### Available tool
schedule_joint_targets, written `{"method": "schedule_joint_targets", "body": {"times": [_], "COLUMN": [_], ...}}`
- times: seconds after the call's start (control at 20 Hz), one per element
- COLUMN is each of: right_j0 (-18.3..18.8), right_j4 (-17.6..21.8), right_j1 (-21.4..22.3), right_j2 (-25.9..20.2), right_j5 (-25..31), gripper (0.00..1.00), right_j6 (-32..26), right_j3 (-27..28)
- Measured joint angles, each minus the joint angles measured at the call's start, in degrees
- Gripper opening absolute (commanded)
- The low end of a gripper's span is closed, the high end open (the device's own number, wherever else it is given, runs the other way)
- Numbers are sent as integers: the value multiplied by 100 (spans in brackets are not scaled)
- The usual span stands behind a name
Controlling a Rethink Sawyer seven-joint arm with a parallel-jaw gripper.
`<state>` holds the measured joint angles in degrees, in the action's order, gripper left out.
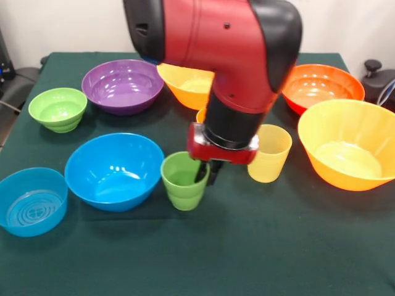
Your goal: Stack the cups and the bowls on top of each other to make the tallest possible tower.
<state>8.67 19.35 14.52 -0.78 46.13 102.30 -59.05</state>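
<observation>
Your gripper [206,172] sits at the rim of the green ribbed plastic cup [184,181], which stands upright and alone: no tower is started. One dark finger dips inside its mouth and another seems to hang just outside its wall, so you are pinching the rim. They are clenched on it.

Before lifting, make sure the wall sits squarely between the fingers. Raise it straight up, because the medium blue glossy bowl [114,171] is just beside the green cup.

Three cups: the green one, a pale yellow ribbed tumbler [270,153] near it, and an orange one [201,115] mostly hidden behind the arm.

Seven bowls:
- small green [58,109]
- purple [123,86]
- small translucent blue [33,201]
- medium blue
- red-orange [322,87]
- two big orange [188,83] [349,152]
</observation>
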Motion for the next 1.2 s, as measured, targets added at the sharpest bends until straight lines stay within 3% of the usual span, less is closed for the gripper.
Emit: {"method": "schedule_joint_targets", "body": {"times": [0.65,1.2], "right_j0": [42,-173], "right_j4": [-42,-75], "right_j1": [461,286], "right_j2": [167,167], "right_j5": [0,-288], "gripper": [0,0], "right_j6": [0,0], "right_j3": [-595,-683]}}
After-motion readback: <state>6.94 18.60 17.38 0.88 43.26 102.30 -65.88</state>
